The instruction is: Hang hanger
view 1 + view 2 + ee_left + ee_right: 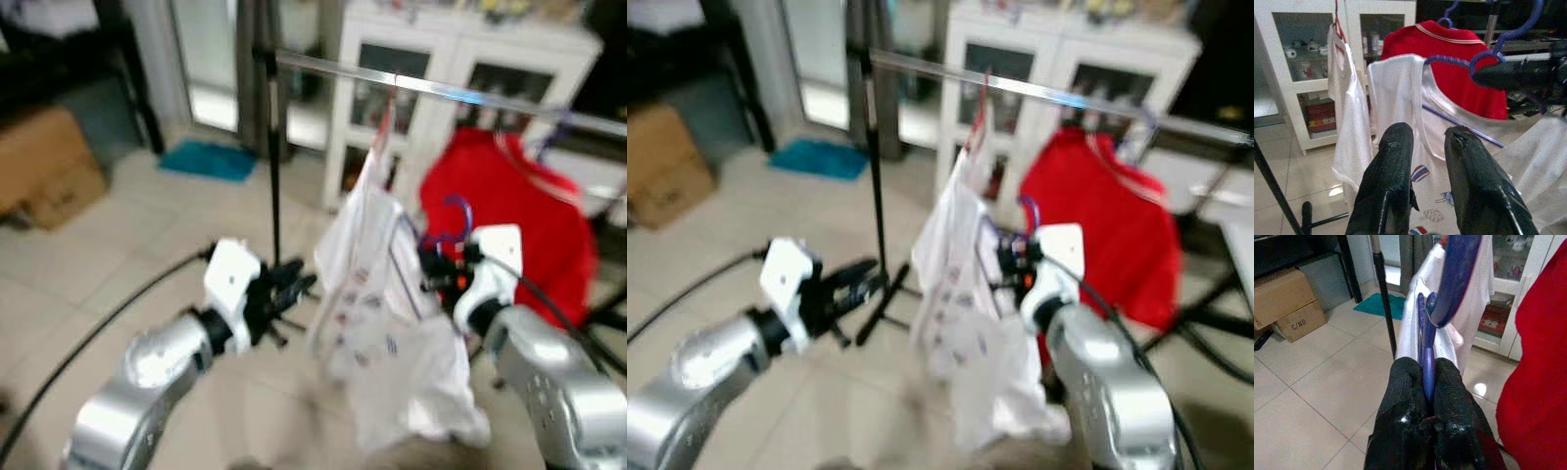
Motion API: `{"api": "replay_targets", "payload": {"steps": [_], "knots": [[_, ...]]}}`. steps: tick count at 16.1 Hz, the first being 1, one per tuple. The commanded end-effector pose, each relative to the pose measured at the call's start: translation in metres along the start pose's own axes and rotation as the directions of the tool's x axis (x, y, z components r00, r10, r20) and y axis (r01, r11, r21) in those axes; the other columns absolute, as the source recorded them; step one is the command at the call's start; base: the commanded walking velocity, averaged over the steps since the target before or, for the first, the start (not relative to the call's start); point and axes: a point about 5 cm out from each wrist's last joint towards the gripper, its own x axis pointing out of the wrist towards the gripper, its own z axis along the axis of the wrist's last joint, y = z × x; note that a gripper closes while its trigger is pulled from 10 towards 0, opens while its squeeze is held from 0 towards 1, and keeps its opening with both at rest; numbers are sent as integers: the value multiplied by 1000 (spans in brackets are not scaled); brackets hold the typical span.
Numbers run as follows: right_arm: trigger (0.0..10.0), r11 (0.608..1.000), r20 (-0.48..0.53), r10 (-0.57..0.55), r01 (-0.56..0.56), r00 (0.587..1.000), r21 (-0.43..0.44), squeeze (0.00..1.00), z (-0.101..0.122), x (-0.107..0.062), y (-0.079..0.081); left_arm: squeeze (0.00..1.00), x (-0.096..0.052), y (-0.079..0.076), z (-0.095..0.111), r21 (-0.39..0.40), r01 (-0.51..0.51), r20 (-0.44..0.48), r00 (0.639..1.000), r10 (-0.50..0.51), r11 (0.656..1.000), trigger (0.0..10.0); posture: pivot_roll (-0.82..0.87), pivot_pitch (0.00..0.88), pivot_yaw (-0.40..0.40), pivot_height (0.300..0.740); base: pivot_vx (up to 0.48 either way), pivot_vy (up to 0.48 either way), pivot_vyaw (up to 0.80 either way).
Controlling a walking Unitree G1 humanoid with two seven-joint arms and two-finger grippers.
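Hanger (pixel 1426 340), purple-blue plastic, thin-barred with a curved hook, is carrying a white printed shirt (pixel 392 333) and is sitting below the silver rail (pixel 431 88), its hook not yet over it. My right gripper (pixel 1425 382) is pinching the hanger's bar, fingers pressed together on it, just beside the draped shirt. My left gripper (pixel 1425 161) is pointing at the shirt's neckline with a narrow gap between its fingers (pixel 1393 166), gripping nothing. Left wrist view is giving the hook's loop and the shirt's small coloured prints; right wrist view is giving the clamped bar close up, plus a cardboard box (pixel 1288 301) and teal mat (pixel 1378 306) on the tiled floor. Already hanging on the rail: another white shirt (pixel 1349 127) and a red garment (pixel 519 215). White glass-door cabinet (pixel 431 59) is standing behind.
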Motion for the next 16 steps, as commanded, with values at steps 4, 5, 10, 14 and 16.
{"api": "replay_targets", "payload": {"steps": [4, 5, 10, 14, 16], "knots": [[0, 998, 59, 56, -56, 997, -4, 0, 14, 0, 6, 0, 4, 0, 1, 6, 18, -4, 1000, -18, 1000, 10000, 89, 0, -22, 740, -212, 0, 0], [0, 996, 72, 92, -92, 993, 8, 0, 16, 2, 11, 0, 7, 2, 0, -4, 19, -9, 1000, -19, 1000, 10000, 88, 0, -21, 740, 0, 0, 0], [0, 957, 120, 286, -289, 951, 6, 0, 30, 11, 32, 1000, 32, 31, 15, 109, -115, 32, 993, 112, 987, 10000, 89, 0, -23, 740, 0, 0, 0], [0, 911, 144, 407, -413, 902, 8, 0, 38, 11, 47, 290, 53, 46, 23, 138, -219, 58, 975, 213, 966, 10000, 87, 0, -25, 740, 0, 0, 0], [0, 903, 145, 425, -430, 893, 4, 0, 39, 11, 49, 0, 57, 47, 22, 138, -230, 66, 973, 223, 963, 10000, 84, 0, -24, 740, 0, 0, 0]]}}
